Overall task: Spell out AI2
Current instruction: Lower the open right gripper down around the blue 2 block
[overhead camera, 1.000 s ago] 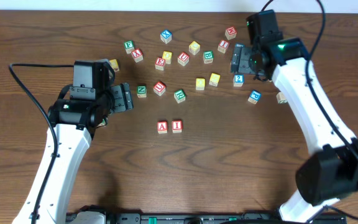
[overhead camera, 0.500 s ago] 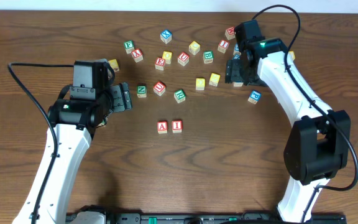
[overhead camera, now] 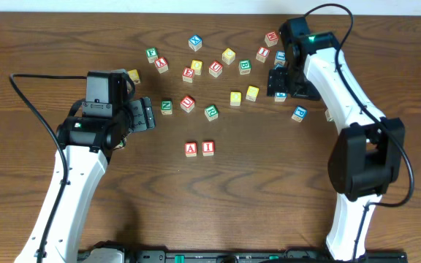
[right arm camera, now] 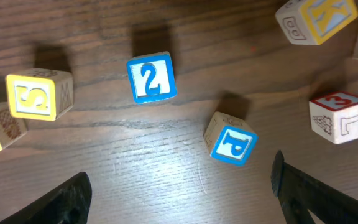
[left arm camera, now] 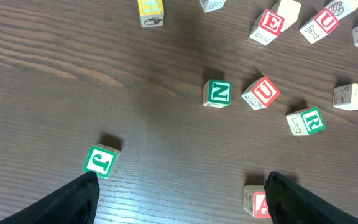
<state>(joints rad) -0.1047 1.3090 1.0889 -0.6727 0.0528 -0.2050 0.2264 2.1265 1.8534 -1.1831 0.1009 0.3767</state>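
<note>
The red A cube (overhead camera: 190, 149) and the red I cube (overhead camera: 208, 147) stand side by side at the table's middle. The A cube also shows in the left wrist view (left arm camera: 252, 202), beside my right finger. The blue 2 cube (right arm camera: 151, 78) lies face up in the right wrist view, ahead of my fingers. In the overhead view my right gripper mostly covers it. My right gripper (overhead camera: 283, 84) (right arm camera: 179, 174) is open and empty above the table, near the 2 cube. My left gripper (overhead camera: 143, 115) (left arm camera: 182, 182) is open and empty, left of the A cube.
Several other cubes are scattered across the far half of the table. A blue P cube (right arm camera: 232, 145) (overhead camera: 299, 113) lies close to the 2 cube. A yellow S cube (right arm camera: 39, 93) and a red 3 cube (right arm camera: 340, 115) flank them. A green N cube (left arm camera: 217, 93) and a green J cube (left arm camera: 100, 160) are near my left gripper.
My right arm has swung in over the far right cubes and its gripper has come down a little over the 2 cube. The left arm and the cubes have not moved.
</note>
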